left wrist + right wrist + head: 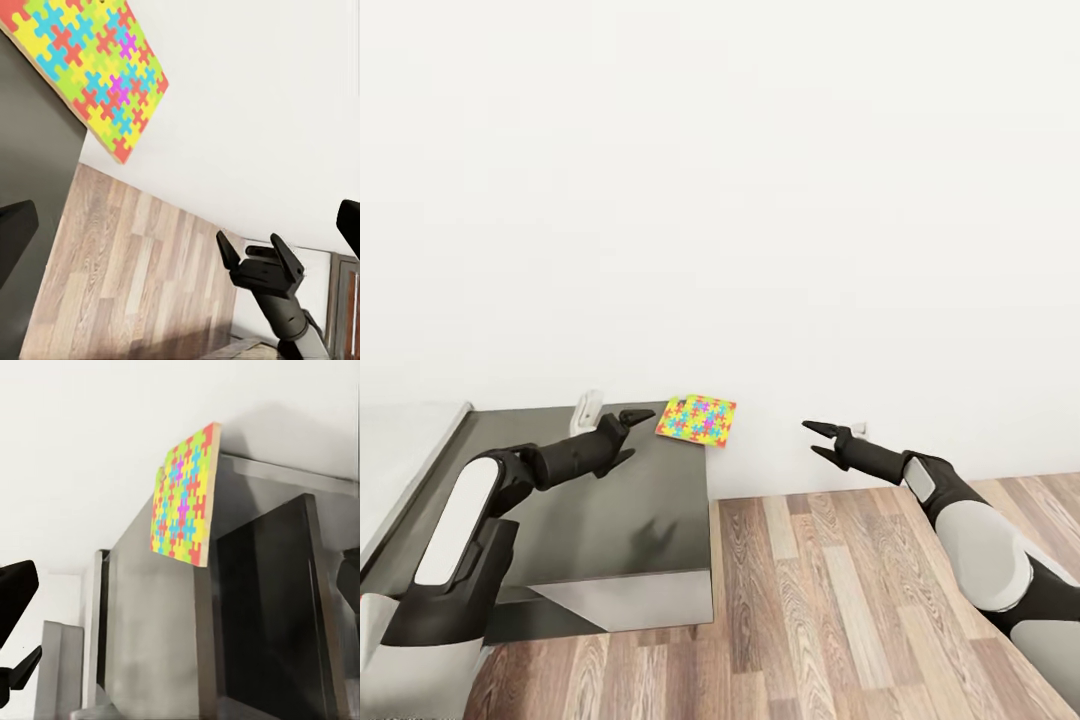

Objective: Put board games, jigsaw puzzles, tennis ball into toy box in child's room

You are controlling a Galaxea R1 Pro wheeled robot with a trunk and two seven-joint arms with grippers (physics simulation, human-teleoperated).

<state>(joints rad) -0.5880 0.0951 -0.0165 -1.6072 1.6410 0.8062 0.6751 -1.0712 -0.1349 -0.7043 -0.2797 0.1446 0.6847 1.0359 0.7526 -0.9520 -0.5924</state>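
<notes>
Head view: we see the jigsaw puzzle (697,419) overhanging the dark bench's (620,500) far corner. Left claw (635,429) spread just beside it. Right claw (818,438) spread over the floor (840,600), empty.

One puzzle, two arms, one cabinet.

You had a single jigsaw puzzle (697,419) in sight, lying on one dark cabinet top (620,500) with its corner over the edge. You had two arms out, each ending in one pair of jaws. One small white object (589,406) stood at the cabinet's back.
</notes>
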